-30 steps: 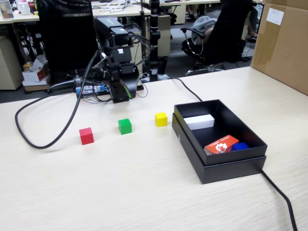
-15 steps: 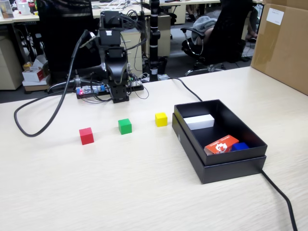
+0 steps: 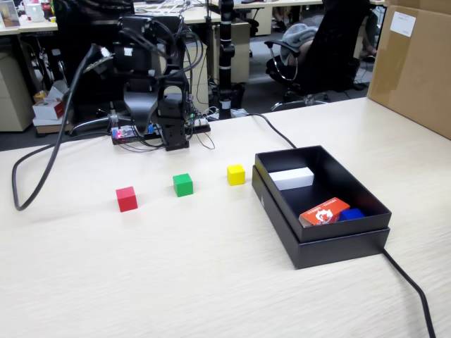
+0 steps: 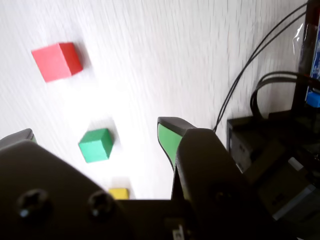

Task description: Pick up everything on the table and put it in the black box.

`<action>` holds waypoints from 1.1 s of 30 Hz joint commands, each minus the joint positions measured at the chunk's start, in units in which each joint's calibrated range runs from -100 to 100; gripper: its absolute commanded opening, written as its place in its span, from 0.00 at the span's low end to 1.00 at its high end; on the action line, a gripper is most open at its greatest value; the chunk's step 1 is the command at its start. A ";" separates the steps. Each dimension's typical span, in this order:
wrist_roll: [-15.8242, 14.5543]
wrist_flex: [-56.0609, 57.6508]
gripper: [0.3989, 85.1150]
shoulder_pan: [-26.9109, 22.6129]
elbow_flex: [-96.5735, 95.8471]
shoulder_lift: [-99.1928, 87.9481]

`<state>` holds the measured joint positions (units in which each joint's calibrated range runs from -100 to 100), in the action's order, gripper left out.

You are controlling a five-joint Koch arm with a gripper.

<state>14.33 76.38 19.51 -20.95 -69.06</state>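
My gripper (image 4: 95,132) was raised at the far left of the table (image 3: 211,282), jaws spread apart, nothing held. In the wrist view only the two jaw tips showed; the yellow cube (image 4: 119,193) was half cut off behind my housing. In the fixed view my jaws were hard to make out against the dark arm.

Count: three cubes, all on the table in a row, well apart from each other. Red cube (image 3: 127,198) leftmost, green cube (image 3: 183,184) in the middle, yellow nearest the black box (image 3: 338,239) (just left of its far corner).

Box contents: one white block (image 3: 292,178), one orange-red packet (image 3: 323,211), one blue item (image 3: 351,214) mostly hidden by the rim.
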 commanded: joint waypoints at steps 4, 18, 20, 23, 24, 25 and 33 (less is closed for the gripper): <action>2.59 -0.40 0.57 2.05 10.43 16.68; 4.88 -5.24 0.56 2.20 20.86 43.65; 4.98 -5.24 0.56 2.00 22.13 46.74; 5.08 -5.24 0.56 1.56 24.03 50.76; 5.08 -5.24 0.56 1.37 24.58 52.14; 5.08 -5.24 0.56 1.17 25.12 53.28; 4.69 -9.90 0.56 -0.05 26.75 61.43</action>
<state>19.37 69.49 19.61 2.69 -8.22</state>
